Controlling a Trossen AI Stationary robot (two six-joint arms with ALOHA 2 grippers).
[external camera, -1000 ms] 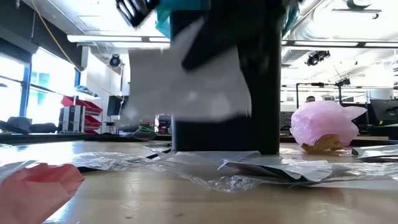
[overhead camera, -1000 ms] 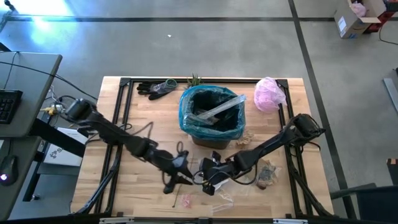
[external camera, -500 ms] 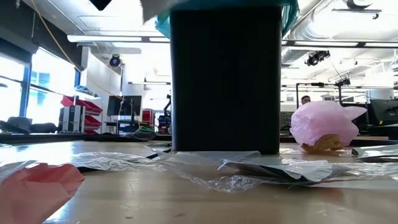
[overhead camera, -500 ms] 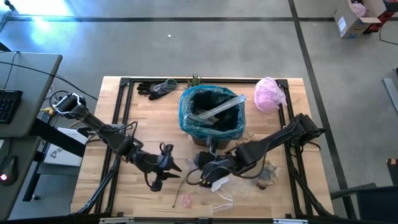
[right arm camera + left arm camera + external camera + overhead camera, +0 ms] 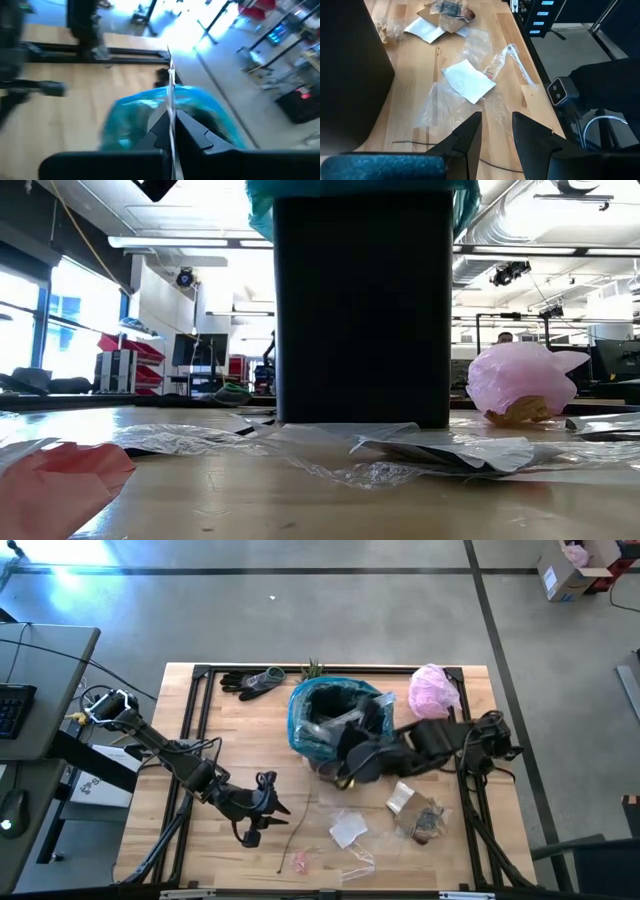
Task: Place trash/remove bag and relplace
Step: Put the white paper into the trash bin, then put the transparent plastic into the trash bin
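The black bin (image 5: 360,310), lined with the teal bag (image 5: 305,725), stands at the table's far middle, and a long silvery wrapper (image 5: 345,718) lies in it. My right gripper (image 5: 345,745) hovers over the bin's near rim, shut on a thin white scrap (image 5: 171,82) seen edge-on. More trash lies on the near table: a white paper scrap (image 5: 348,830), clear wrappers (image 5: 485,60) and a brownish lump (image 5: 428,822). My left gripper (image 5: 495,135) stands open above the table to their left, with nothing between its fingers. My right gripper pinches the thin white scrap between its two shut fingers (image 5: 187,127). The scrap's edge (image 5: 171,100) sticks out past the fingertips. It is lifted clear of the table, over the teal bag (image 5: 135,117). The fingers slant downward, coming from the table's near right.
A pale pink bag (image 5: 432,690) sits at the far right, with dark gloves (image 5: 250,682) and a small plant (image 5: 313,668) along the far edge. A pink scrap (image 5: 298,862) lies near the front edge. The black frame rails (image 5: 200,720) run along the table's sides.
My right gripper, still shut, has risen from the near table and swung toward the far edge, carrying the white scrap up over the bin's near rim. My left gripper has drawn back toward the table's left edge, away from the scraps, then kept still.
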